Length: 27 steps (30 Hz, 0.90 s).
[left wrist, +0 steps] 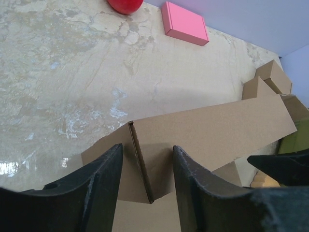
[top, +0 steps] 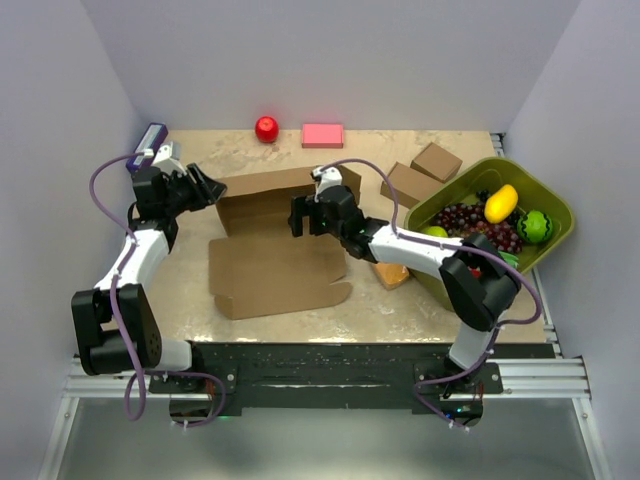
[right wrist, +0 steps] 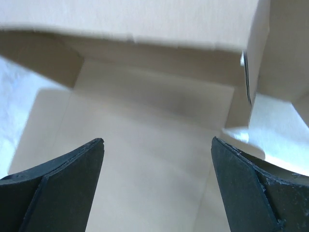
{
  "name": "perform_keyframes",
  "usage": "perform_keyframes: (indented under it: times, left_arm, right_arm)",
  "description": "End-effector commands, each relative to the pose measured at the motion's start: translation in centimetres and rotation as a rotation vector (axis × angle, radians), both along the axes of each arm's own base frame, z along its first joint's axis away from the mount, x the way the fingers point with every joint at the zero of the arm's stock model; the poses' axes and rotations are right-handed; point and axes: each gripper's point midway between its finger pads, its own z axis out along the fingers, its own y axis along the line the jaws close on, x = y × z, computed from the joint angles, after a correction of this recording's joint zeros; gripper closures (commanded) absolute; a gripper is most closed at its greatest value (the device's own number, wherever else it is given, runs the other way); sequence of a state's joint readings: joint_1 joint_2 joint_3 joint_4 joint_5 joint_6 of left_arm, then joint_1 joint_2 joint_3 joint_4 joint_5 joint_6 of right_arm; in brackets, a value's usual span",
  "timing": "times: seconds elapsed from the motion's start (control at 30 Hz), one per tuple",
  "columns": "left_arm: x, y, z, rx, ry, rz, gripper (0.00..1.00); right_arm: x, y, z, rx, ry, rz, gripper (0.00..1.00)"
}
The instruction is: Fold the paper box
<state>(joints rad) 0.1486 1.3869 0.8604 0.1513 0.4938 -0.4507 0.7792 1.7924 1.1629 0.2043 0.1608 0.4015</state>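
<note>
Two grippers work one paper box (top: pixel 275 265), which lies mid-tabletop (top: pixel 190 300) with its base flat and its long back wall stood upright. Left gripper (left wrist: pixel 147 147) sits at that wall's left end, jaws moderately apart and straddling the turned-in end flap. It seems placed to steady the corner so the wall cannot drop, and it does not look clamped. Right gripper (right wrist: pixel 157 140) hangs wide open above the base near the wall's right end, holding nothing, probably set there to raise the flap on that side. The front flap lies flat, not yet folded. Elsewhere, counted: two small boxes (top: pixel 436 161) beside one basket (top: pixel 545 190) of fruit, one pink block (top: pixel 322 135) and one red apple (top: pixel 266 128) along the far edge.
</note>
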Motion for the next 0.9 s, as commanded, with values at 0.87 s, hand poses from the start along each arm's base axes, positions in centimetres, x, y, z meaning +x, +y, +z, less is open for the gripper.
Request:
perform_keyframes:
  times: [0.87]
  left_arm:
    - [-9.7, -20.0, 9.4, 0.343, -0.357, -0.252, 0.44]
  right_arm:
    - [6.7, -15.2, 5.5, -0.107, -0.069, -0.222, 0.17]
